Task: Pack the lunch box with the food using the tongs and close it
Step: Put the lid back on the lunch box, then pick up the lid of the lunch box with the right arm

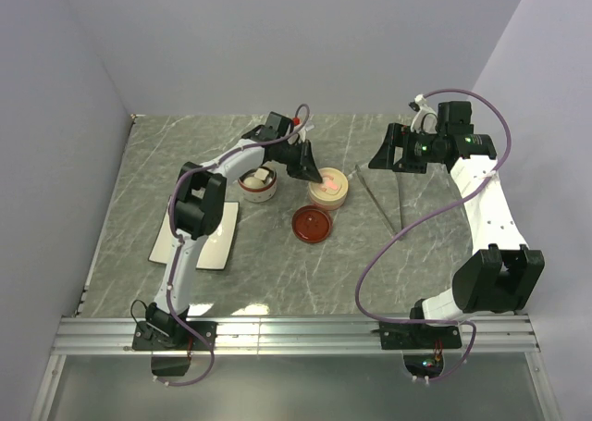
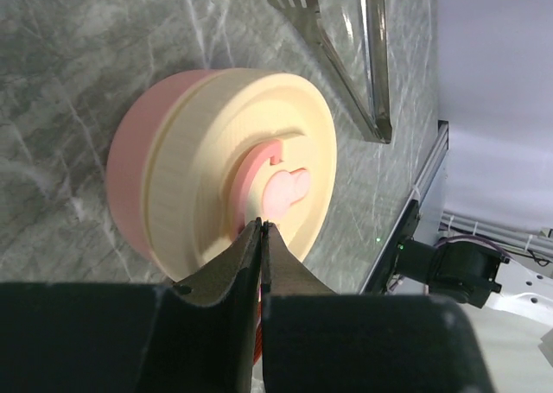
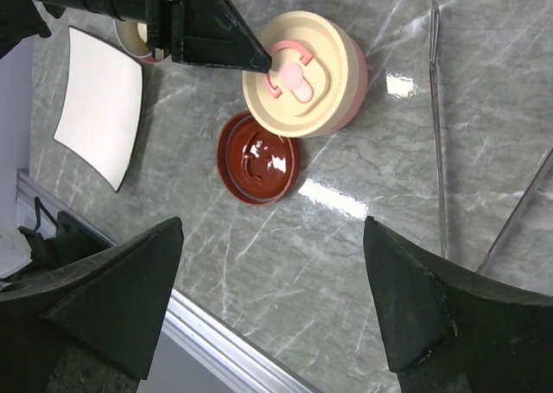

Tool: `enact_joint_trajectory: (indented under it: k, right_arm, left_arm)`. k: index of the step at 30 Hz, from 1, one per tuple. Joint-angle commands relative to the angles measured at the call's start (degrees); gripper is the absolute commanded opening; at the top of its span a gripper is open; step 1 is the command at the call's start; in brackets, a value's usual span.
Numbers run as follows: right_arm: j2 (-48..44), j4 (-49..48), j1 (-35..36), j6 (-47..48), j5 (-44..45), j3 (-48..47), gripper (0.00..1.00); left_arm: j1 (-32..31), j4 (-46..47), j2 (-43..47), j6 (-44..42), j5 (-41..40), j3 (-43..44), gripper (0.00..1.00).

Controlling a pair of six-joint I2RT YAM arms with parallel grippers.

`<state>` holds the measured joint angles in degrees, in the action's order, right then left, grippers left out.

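The lunch box point(image 1: 330, 189) is a round pink tub under a cream lid point(image 2: 225, 151) with a pink tab on top. My left gripper point(image 2: 262, 225) is shut, and its tips rest on that pink tab with nothing between them; the right wrist view shows the same contact by the left gripper point(image 3: 259, 62). The tongs point(image 1: 384, 197) lie flat on the table right of the box, untouched, and the tongs point(image 3: 438, 125) lie in a narrow V. Pale food point(image 1: 262, 176) sits in a small red-rimmed bowl left of the box. My right gripper point(image 1: 377, 153) hovers open above the table, and the right gripper point(image 3: 273, 225) holds nothing.
A dark red round lid point(image 1: 312, 224) lies on the table just in front of the lunch box. A white square plate point(image 1: 196, 236) sits at the near left under the left arm. The metal rail point(image 1: 296, 333) runs along the near table edge.
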<state>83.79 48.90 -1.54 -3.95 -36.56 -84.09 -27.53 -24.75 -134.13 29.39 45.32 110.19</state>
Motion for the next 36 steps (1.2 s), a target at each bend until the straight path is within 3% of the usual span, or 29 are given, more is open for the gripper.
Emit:
enact_joint_trajectory:
  k: [1,5,12,14,20,26,36]
  right_arm:
    - [-0.91,0.14,-0.48,1.04,-1.58,-1.86,0.91]
    - [-1.70,0.84,-0.39,2.79,-3.25,-1.86,0.91]
    - [-5.56,2.42,1.27,7.80,-0.81,-0.37,0.91]
    - [-6.88,3.65,5.04,10.62,0.60,0.42,0.91]
    - [-10.92,4.01,17.26,17.56,16.06,3.75,0.91]
    - [-11.37,1.47,29.21,20.47,24.77,7.62,0.91]
    - [0.49,-3.64,48.03,26.26,30.75,10.00,0.74]
  left_arm:
    - [0.28,-0.47,-0.08,-1.35,-1.46,1.52,0.09]
    - [0.19,-1.43,0.61,-3.45,0.46,3.18,0.13]
    - [0.11,-1.44,12.11,-7.49,-0.75,7.58,0.32]
    - [0.28,-0.74,15.37,-9.43,-2.07,5.23,0.35]
    - [2.39,3.39,27.85,-9.61,-3.66,-5.06,0.41]
    - [5.55,-0.47,39.17,-15.85,-7.09,-10.41,0.49]
    - [20.30,1.20,54.66,-15.67,9.69,-26.33,0.51]
